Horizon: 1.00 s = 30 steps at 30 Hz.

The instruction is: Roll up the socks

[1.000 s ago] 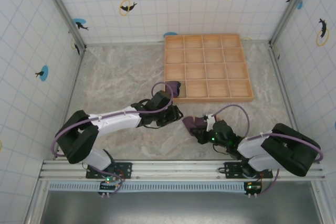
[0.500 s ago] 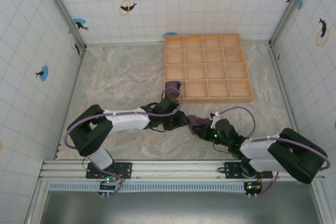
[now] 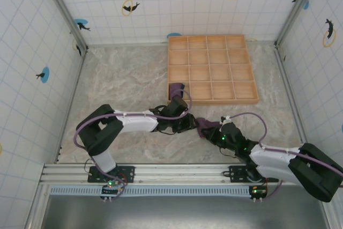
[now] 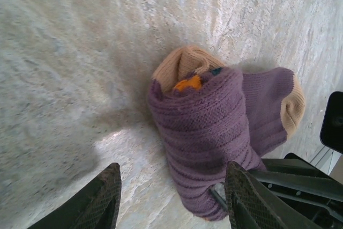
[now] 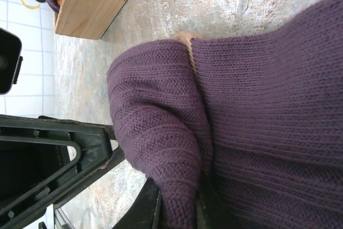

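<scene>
Your left gripper (image 4: 172,186) stands about half open, holding nothing, with a finger on either side of the near end of the socks (image 4: 206,127). In the left wrist view the bundle runs 12 to 6, crowding the 3 o'clock finger. From above it lies on the table at 3 o'clock of that gripper, and the right gripper (image 5: 179,210) is pinched shut on its other side.

Both arms were stretched low over the desk (image 3: 123,79), the left pincer (image 3: 191,124) and the right pincer (image 3: 212,132) meeting from either side at a purple sock (image 3: 203,126) just on the near side of the wooden tray (image 3: 225,101). A purple bundle (image 3: 177,88) sat in the tray's near-left compartment.
</scene>
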Available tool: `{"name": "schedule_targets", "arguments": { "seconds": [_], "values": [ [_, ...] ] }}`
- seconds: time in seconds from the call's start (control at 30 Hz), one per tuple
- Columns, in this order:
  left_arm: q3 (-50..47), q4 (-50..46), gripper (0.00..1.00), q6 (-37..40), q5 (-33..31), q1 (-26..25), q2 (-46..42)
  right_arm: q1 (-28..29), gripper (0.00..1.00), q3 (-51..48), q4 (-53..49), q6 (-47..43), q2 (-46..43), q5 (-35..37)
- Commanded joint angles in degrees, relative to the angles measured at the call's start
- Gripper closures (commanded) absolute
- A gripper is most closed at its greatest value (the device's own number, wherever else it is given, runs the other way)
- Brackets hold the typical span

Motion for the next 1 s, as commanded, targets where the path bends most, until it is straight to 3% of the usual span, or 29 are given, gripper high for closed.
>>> {"name": "schedule_targets", "arguments": {
  "seconds": [0.0,0.23,0.53,0.63,0.77,0.97],
  "values": [
    [1.5,2.4,0.47,0.7,0.9,-0.7,2.0,0.2,1.00,-8.5,-11.4,2.7,1.7,1.8],
    [1.5,6.1,0.50,0.7,-0.1,-0.7,4.8,1.8,1.00,-8.8,-16.5,6.1,-2.4,4.3],
    [1.8,10.6,0.63,0.0,0.1,-0.7,9.4,1.3,1.00,-9.5,-14.9,6.1,-2.9,3.4],
    [2.0,10.8,0.71,-0.2,-1.0,-0.7,10.0,1.2,1.00,-9.6,-13.9,5.7,-2.7,3.1],
    [3.3,9.4,1.00,0.5,-1.5,-0.7,10.9,0.9,1.00,-9.4,-13.3,4.6,-3.4,2.4],
    [4.6,3.2,1.00,4.1,-4.3,-0.3,8.9,0.1,0.56,-4.8,-17.2,-3.6,-6.5,1.6]
  ]
}}
